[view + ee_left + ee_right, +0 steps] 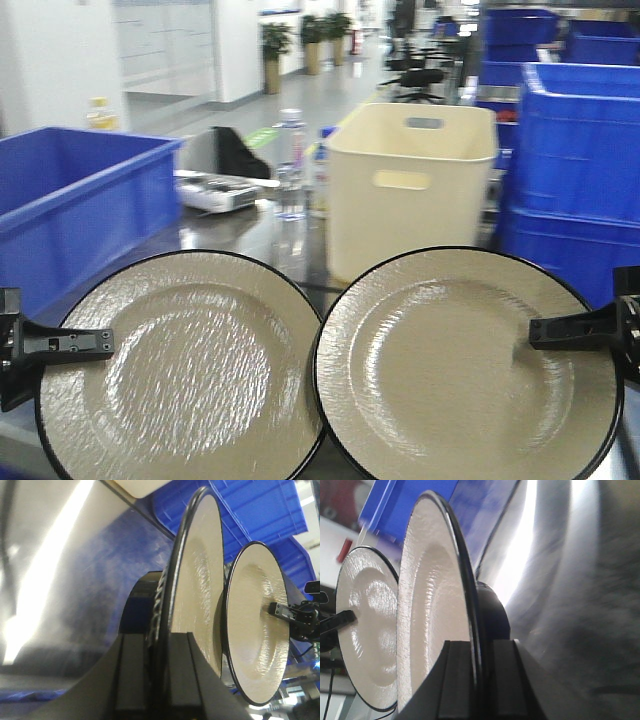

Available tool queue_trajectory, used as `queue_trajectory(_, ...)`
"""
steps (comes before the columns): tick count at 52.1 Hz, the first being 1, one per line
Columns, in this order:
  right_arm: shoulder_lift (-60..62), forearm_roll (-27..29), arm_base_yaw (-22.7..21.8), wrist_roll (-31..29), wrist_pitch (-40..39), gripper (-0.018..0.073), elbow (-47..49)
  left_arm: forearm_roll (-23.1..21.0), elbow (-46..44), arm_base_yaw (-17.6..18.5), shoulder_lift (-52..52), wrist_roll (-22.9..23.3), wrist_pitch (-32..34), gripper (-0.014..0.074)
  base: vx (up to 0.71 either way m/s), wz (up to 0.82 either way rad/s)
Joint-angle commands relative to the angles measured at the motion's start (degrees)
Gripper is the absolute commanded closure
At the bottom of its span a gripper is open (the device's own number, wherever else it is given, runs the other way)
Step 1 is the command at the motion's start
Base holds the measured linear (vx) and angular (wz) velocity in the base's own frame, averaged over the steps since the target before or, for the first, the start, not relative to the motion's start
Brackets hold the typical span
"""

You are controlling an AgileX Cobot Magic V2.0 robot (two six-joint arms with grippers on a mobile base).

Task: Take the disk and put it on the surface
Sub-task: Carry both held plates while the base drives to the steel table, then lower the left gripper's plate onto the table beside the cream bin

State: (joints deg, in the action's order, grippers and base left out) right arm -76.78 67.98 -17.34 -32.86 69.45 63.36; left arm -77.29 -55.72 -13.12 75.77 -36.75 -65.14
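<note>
Exterior front-facing view showed the left claw [100,343] pinching the left disk [190,385] by its rim. Just beside it, the right disk [450,375] was pinched by the right claw [545,332]. Both stood tilted up, near the surface [230,228]. Grabbing looked done; laying them flat was not.

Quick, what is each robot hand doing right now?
Left gripper: shut on the left plate.
Right gripper: shut on the right plate.
</note>
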Motion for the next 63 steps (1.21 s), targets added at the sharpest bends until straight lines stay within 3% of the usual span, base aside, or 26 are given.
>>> queue_trajectory(1, 1.86, 7.21, -0.16, 0.16, 2.74, 0.0568, 1.79, -8.67, -1.91, -0.03, -1.93, 0.88, -2.27, 0.0605, 0.29, -0.71)
queue_trajectory(26, 1.86, 7.21, -0.16, 0.16, 2.74, 0.0568, 1.79, -8.67, -1.91, -0.03, -1.85, 0.88, -2.22, 0.0605, 0.21, -0.55)
queue_trajectory(63, 1.86, 7.21, -0.16, -0.05, 2.74, 0.0568, 1.79, -8.67, -1.91, -0.03, -1.86, 0.88, -1.95, 0.0605, 0.02, -0.06)
